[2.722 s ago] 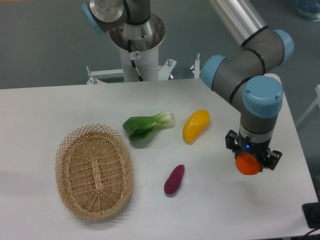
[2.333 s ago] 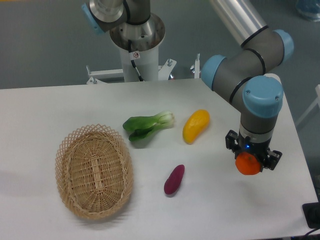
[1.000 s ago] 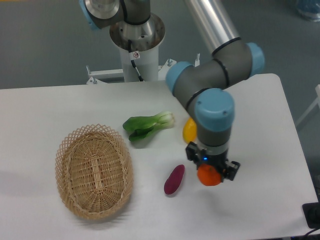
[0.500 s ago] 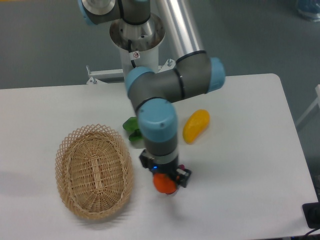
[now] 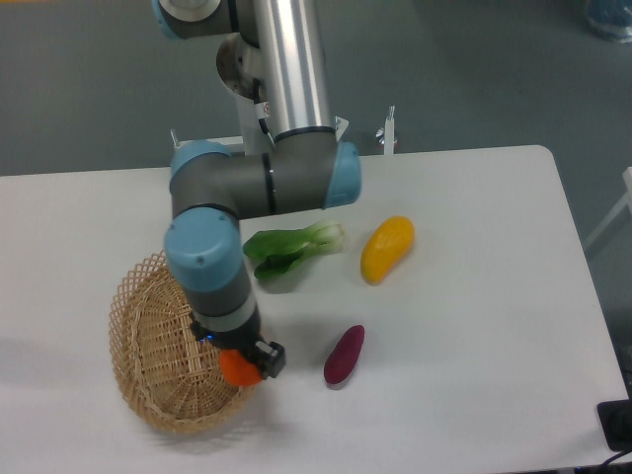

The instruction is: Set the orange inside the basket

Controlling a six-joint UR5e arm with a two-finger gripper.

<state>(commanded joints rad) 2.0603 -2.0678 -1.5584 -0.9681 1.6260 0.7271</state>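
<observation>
The orange (image 5: 236,367) is a small bright orange fruit held in my gripper (image 5: 240,363), which is shut on it. It hangs over the right edge of the basket (image 5: 148,355), a large oval tan wicker basket at the front left of the table. The arm's wrist covers the basket's upper right part and most of the gripper's fingers.
A purple sweet potato (image 5: 344,355) lies right of the basket. A green bok choy (image 5: 291,248) and a yellow mango-shaped fruit (image 5: 386,248) lie further back. The arm's base column (image 5: 286,59) stands at the table's far edge.
The arm has swung left across the table with the orange, from the right side, past the purple sweet potato, to over the basket's right edge.
</observation>
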